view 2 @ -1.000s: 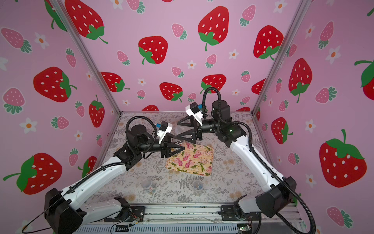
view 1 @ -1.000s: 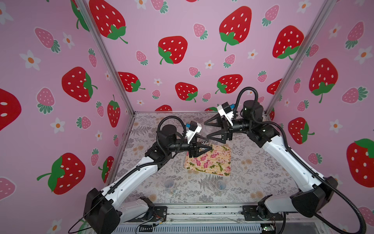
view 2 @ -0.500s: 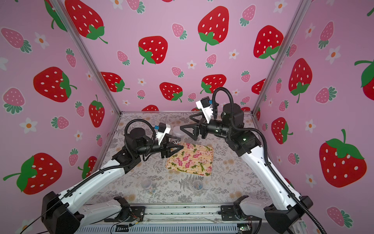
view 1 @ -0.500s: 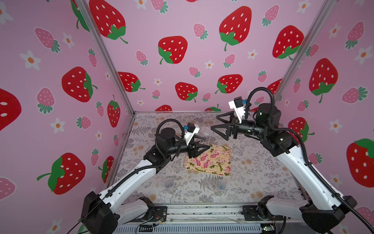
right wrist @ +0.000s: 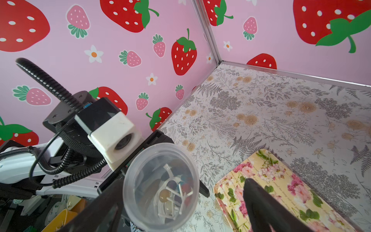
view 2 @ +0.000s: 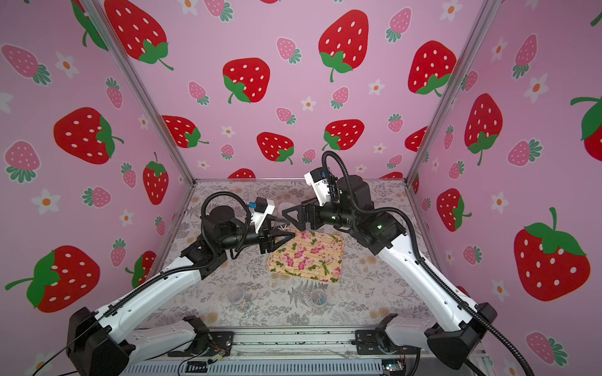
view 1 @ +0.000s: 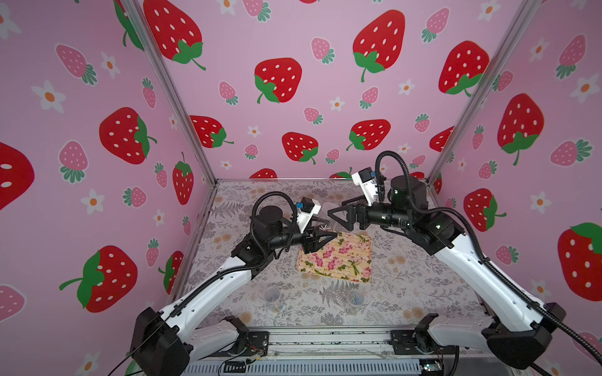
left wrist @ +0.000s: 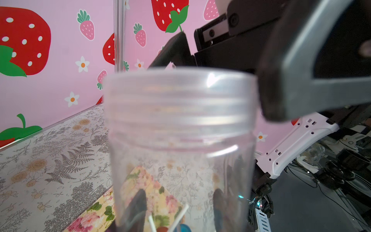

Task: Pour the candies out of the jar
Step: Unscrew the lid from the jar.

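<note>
Jar pinched by left tool, raised near tray corner; candies lodged at its bottom. Right tool spread by the mouth. Risk: if tipped off-target, candies are scattered onto table.

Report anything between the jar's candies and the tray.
A lid is still on the jar, and the tray is bare. The open right gripper stands close at the jar's mouth to turn the lid.

No legible text, label, brand or number anywhere.
</note>
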Motion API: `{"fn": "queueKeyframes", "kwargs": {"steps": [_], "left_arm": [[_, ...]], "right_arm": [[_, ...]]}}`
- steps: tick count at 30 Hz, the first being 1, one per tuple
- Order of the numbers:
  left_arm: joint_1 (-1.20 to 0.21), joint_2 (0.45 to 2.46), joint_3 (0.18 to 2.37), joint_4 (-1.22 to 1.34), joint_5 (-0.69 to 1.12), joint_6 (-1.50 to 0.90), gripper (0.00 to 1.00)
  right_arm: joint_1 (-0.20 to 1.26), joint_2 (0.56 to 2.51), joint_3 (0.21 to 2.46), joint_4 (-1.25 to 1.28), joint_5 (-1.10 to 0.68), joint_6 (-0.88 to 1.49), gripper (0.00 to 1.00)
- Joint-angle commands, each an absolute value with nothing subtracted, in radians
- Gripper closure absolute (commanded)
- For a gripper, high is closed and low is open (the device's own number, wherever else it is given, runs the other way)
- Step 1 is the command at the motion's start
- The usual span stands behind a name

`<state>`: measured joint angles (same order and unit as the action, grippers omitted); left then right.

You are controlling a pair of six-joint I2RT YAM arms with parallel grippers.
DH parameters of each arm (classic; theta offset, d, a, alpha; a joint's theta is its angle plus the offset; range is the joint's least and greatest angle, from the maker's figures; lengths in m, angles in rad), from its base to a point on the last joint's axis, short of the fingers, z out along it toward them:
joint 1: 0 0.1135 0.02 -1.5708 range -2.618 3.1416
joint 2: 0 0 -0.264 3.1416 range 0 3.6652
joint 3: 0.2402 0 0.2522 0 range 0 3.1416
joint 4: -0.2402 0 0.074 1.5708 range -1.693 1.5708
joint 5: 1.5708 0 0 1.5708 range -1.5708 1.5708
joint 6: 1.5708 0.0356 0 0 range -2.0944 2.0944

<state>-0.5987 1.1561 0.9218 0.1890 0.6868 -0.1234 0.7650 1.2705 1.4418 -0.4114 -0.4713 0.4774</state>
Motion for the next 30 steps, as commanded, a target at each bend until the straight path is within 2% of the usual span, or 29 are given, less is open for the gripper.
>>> {"fn": "queueKeyframes", "kwargs": {"steps": [1, 14, 27, 30], "left_arm": [[-0.601, 1.147, 0.920, 0.215, 0.691, -0.101, 0.62], [-0.602, 1.147, 0.918, 0.217, 0.701, -0.103, 0.61], [-0.601, 1.147, 0.920, 0.220, 0.716, -0.107, 0.61], [-0.601, 1.146, 0.923, 0.219, 0.724, -0.110, 0.61]], "right_arm": [[0.775, 1.284, 1.442, -0.392, -0.466, 0.495, 0.09], [0.778, 1.340, 1.491, -0.375, -0.469, 0.477, 0.17], [0.778, 1.350, 1.520, -0.389, -0.460, 0.420, 0.44], [0.777, 1.351, 1.523, -0.385, -0.480, 0.403, 0.47]]}}
